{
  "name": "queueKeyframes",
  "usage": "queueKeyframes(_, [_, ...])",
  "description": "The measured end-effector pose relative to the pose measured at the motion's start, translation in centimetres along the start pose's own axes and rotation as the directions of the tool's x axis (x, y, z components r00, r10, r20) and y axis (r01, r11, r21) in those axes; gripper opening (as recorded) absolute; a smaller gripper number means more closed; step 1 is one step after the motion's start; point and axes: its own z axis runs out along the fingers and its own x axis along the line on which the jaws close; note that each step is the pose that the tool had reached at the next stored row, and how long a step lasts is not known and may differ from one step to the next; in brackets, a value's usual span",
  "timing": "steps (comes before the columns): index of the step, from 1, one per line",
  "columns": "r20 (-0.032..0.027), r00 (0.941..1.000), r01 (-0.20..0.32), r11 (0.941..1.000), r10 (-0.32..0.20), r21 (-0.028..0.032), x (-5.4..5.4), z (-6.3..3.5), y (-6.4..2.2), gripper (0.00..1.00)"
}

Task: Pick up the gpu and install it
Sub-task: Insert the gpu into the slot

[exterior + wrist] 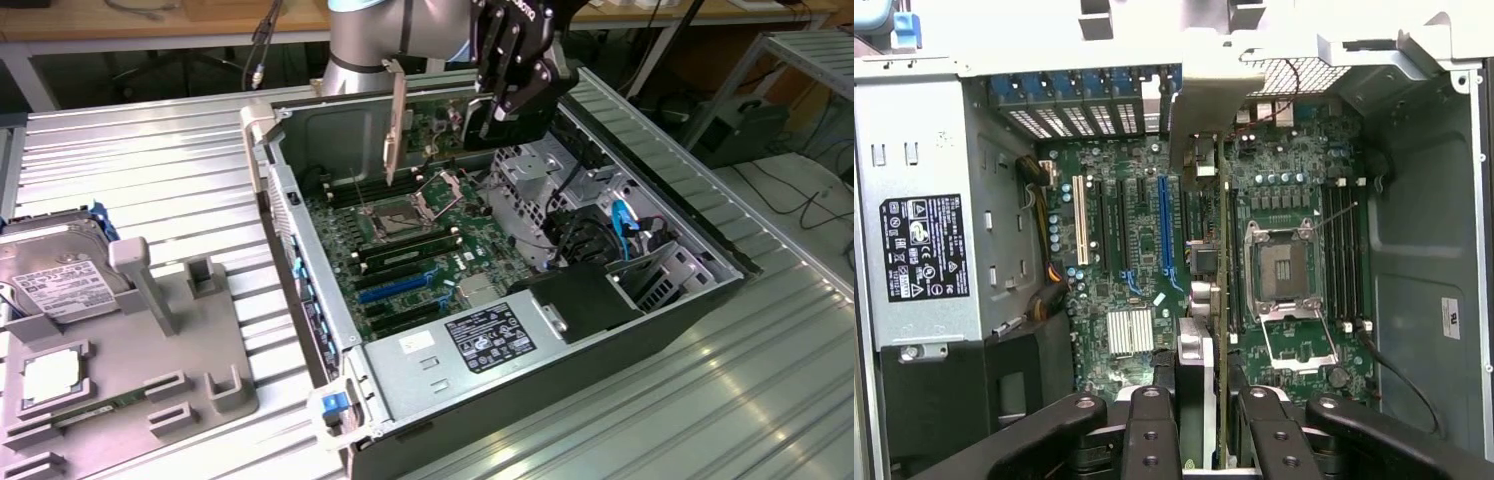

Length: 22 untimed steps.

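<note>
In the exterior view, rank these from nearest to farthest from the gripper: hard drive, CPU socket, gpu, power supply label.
1. gpu, held in the gripper above the open case.
2. CPU socket, inside the case below it.
3. power supply label, at the case's near end.
4. hard drive, outside the case, at the exterior view's left.

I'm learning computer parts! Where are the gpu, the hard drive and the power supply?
gpu [395, 120], exterior view, on its silver bracket.
hard drive [60, 288], exterior view, on its white label.
power supply [487, 340], exterior view, on its black sticker.
</note>
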Motion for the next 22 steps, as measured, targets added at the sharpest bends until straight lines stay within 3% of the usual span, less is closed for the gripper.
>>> queueKeyframes(22, [-0.0023,0.9989,0.046,0.9989,-0.046,-0.0014,-0.03,0.58,-0.09,0.29])
